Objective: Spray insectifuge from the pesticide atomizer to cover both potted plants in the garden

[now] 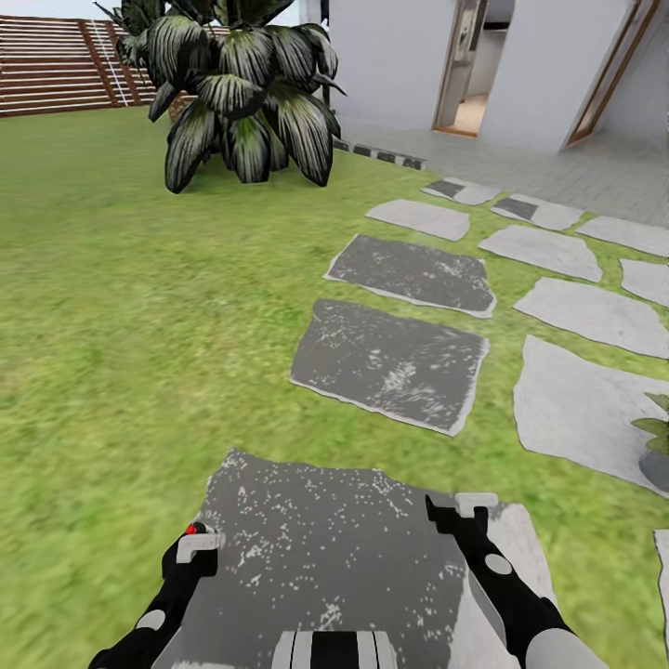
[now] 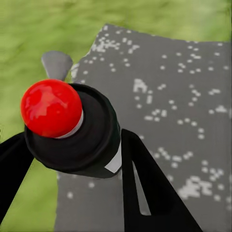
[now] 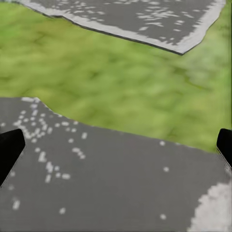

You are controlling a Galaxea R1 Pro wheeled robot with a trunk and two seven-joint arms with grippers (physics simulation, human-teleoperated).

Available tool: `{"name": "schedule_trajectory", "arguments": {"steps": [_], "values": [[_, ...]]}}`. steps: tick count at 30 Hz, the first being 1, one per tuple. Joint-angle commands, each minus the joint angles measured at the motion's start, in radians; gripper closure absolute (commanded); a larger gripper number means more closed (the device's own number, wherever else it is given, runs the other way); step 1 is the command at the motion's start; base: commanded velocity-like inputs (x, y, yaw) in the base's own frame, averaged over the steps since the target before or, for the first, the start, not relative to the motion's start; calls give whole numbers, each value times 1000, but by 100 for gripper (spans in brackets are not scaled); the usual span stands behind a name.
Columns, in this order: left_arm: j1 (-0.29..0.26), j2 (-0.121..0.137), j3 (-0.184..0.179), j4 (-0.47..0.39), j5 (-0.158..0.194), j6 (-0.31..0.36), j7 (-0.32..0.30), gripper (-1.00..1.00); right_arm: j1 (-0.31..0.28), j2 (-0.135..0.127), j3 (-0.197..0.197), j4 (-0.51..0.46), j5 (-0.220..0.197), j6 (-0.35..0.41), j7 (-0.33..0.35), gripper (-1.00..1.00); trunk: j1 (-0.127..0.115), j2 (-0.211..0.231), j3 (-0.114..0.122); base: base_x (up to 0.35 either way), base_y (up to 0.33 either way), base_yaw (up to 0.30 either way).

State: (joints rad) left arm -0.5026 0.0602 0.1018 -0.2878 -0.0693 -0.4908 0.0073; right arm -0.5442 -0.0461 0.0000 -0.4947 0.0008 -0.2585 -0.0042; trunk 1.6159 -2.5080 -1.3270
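The atomizer [image 1: 192, 534] is judged to be already in the left gripper [image 1: 190, 550]. In the left wrist view a dark round body [image 2: 82, 140] with a red knob [image 2: 50, 107] on its end is seen clamped between the black fingers [image 2: 150, 193], with a grey tab [image 2: 57, 63] jutting beyond it. It is viewed end-on, so the label and the trigger cannot be made out with certainty. The right gripper [image 1: 455, 513] is held empty over a dark stone [image 1: 325, 530], its jaws wide apart. Lawn [image 1: 121, 307] lies ahead, with a big striped-leaf plant [image 1: 246, 93] and a fence [image 1: 46, 65] at the far side. One potted plant [image 1: 655, 455] is cut by the right edge of the head view, standing on a pale stone [image 1: 576, 409] and well apart from both grippers. The other pot cannot be located. The bottle is expected to be light and stiff, with a smooth plastic wall that could twist or slide in a two-finger grip, and with liquid that shifts when it is tilted. It is best held around the body just below the head, so that the nozzle is left clear and can be aimed down onto the leaves. A firm grip is advised but not a crushing one, since a thin wall may flex.
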Motion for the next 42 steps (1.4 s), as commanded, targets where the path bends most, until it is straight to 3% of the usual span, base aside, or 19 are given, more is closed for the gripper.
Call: {"name": "schedule_trajectory", "arguments": {"steps": [1,2,5,11,17,22,35,42], "values": [[0,-1,5,1,-7,-3,0,100,0,0,0,1,0,-7,0,-100,-1,0,3,0,0,0],[0,-2,0,1,-9,7,-1,100,13,-2,-1,27,2,-108,0,-100,-1,0,8,0,0,-28],[6,3,-1,4,-10,11,-2,100,26,-3,-1,89,3,-120,1,-100,-2,1,24,0,0,-63],[24,3,-1,18,-9,12,-2,100,27,-6,-3,53,4,-121,1,-100,-5,2,56,0,0,-79],[30,4,-1,20,-9,12,-3,100,41,-45,-2,84,1,-123,0,-100,-8,4,89,0,0,-26],[30,2,-1,19,-9,13,-2,100,45,-56,-2,109,0,-140,0,-100,-10,5,116,0,0,-2],[30,0,-2,20,-10,13,-3,100,46,-55,2,117,2,-143,10,-100,-16,8,186,0,0,-20],[30,0,-2,21,-10,13,-3,100,47,-51,2,131,2,-143,10,-100,-43,57,218,0,0,-79]]}}
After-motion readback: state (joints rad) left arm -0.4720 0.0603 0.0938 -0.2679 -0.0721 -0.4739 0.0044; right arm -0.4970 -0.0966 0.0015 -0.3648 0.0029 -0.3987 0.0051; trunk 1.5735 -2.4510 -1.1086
